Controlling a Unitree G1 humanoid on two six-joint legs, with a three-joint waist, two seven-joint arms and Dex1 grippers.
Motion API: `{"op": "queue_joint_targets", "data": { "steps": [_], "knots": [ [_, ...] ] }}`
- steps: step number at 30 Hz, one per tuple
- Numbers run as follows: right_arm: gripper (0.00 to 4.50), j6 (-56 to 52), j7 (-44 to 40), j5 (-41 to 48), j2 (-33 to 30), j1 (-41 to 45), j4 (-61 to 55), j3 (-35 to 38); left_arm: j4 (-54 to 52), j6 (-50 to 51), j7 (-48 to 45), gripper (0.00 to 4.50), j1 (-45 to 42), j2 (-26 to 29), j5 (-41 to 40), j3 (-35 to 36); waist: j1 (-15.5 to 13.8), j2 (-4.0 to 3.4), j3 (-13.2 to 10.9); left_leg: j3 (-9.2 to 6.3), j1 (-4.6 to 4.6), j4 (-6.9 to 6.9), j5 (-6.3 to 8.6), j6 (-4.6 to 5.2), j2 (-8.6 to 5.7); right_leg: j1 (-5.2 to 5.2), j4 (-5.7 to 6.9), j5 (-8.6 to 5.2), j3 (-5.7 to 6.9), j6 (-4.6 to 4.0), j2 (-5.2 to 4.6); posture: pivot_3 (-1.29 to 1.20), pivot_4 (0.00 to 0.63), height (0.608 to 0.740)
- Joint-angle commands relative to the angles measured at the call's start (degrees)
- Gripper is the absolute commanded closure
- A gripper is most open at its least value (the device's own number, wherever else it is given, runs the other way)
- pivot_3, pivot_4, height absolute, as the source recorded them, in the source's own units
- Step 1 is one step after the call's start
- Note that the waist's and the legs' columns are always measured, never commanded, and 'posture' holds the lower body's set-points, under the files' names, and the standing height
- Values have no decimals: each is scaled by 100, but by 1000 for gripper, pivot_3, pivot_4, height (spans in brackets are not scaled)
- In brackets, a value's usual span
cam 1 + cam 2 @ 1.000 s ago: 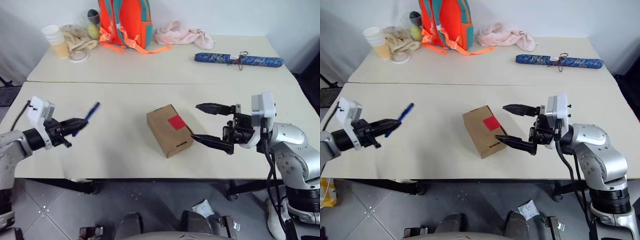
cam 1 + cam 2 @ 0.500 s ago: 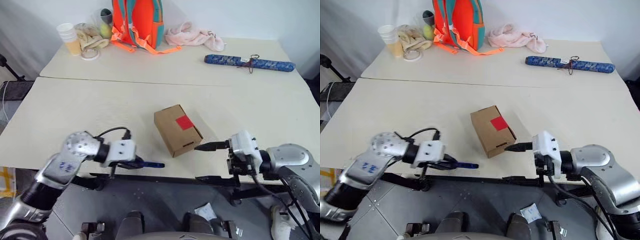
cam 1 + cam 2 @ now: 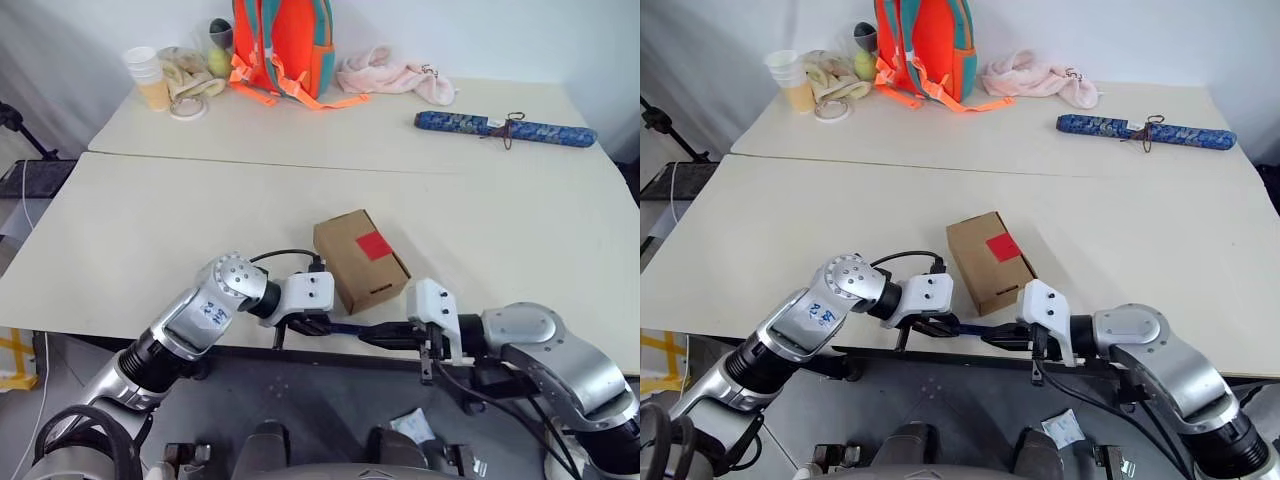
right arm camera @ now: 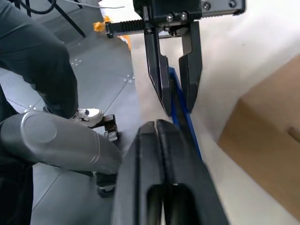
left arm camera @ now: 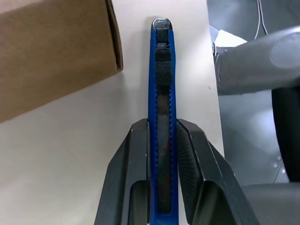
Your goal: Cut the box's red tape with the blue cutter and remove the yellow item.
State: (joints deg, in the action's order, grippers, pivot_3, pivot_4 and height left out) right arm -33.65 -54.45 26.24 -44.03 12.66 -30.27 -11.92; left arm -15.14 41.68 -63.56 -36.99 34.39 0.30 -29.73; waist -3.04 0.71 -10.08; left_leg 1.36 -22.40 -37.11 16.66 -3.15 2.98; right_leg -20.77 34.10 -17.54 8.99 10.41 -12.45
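Observation:
The brown box (image 3: 358, 262) lies closed near the table's front edge, with the red tape (image 3: 372, 245) on its top. My left gripper (image 3: 318, 325) is just in front of the box, shut on the blue cutter (image 5: 161, 70). The cutter (image 3: 345, 326) points right along the table edge, past the box's near corner (image 5: 56, 51). My right gripper (image 3: 364, 336) faces it from the right, fingers shut together with nothing between them, its tips right beside the cutter's free end (image 4: 183, 117). The yellow item is at the far left, below the table.
On the far table stand an orange backpack (image 3: 280, 45), a pink cloth (image 3: 395, 75), a long blue patterned roll (image 3: 505, 125) and cups with small clutter (image 3: 165, 80). The table's front edge (image 3: 120, 335) runs right under both grippers.
My left arm has swung right and down with the cutter to the front of the box. My right gripper has sunk toward the table edge and gone from wide open to shut. The camera shifted.

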Motion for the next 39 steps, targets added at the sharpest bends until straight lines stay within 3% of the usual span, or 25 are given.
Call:
{"op": "queue_joint_targets", "data": {
  "steps": [1,15,28,33,39],
  "knots": [
    [4466,5,220,-418,121,236,98,-290,-154,227,80,4036,95,66,123,-239,7,-1,0,0,1,-1,1,0,0,1,0,0,0,0,0,0,150,740],
    [4466,15,6,-827,151,357,675,-469,-352,414,263,4036,161,107,43,-315,16,-1,1,0,3,1,3,1,0,3,-2,0,0,0,1,0,150,740],
    [4466,-364,203,-955,857,749,853,-933,-438,447,347,4036,225,78,3,-360,16,-2,2,0,6,-1,3,1,0,7,-2,0,0,0,0,0,150,740],
    [4466,-792,371,-665,1171,795,670,-760,-467,455,370,4036,269,88,-8,-348,30,0,4,0,8,-1,3,1,0,8,0,0,0,0,1,0,150,740],
    [4466,-1002,-31,-260,533,583,233,-213,-472,435,341,4036,321,210,-7,-318,9,0,5,0,7,-3,6,3,0,8,-2,0,0,0,0,0,150,740]
  ]
}}
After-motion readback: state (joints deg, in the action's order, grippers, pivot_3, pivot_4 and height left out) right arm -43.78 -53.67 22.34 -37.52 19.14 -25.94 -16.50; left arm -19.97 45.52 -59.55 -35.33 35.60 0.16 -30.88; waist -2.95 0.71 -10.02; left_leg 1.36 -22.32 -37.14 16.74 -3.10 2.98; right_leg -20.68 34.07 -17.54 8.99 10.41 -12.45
